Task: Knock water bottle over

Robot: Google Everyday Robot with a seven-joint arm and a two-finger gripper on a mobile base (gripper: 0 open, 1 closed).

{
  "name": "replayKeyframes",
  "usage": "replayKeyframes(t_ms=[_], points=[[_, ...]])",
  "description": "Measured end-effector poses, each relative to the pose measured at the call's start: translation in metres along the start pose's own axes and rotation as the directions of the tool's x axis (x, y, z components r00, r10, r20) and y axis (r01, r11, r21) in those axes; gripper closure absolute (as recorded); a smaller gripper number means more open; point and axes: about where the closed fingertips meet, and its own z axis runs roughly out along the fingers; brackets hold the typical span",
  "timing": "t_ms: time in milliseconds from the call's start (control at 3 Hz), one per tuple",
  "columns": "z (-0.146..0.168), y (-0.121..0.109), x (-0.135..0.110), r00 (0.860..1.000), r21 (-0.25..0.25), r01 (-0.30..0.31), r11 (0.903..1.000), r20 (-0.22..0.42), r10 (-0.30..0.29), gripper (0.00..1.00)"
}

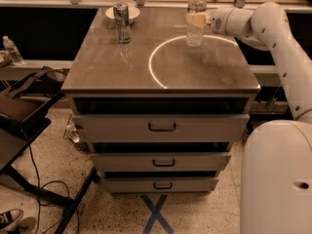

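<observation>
The water bottle (196,6), clear with a white cap and a pale label band, stands upright at the back right of the brown table (161,77). It sits on the far edge of a white ring marked on the top. My gripper (196,20) reaches in from the right on the white arm (263,21) and sits against the bottle's middle, at label height.
A slim silver can (122,22) stands at the back left, in front of a white dish (111,12). A small clear bottle (12,50) sits off the table to the left. Drawers (161,126) fill the table's front. A black stand (24,111) and cables lie at lower left.
</observation>
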Motion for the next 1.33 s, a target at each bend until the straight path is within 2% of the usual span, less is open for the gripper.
replayKeyframes(t_ms=[333, 667, 1000, 1333], points=[[0.002, 0.002, 0.0, 1.0, -0.005, 0.003, 1.0, -0.01, -0.003, 1.0], [-0.007, 0.005, -0.008, 0.994, -0.017, 0.045, 0.9988, -0.096, -0.046, 1.0], [-0.03, 0.014, -0.027, 0.97, -0.029, 0.106, 0.9939, -0.219, -0.11, 1.0], [-0.053, 0.03, -0.027, 0.906, -0.065, 0.175, 0.9823, -0.38, -0.187, 1.0]])
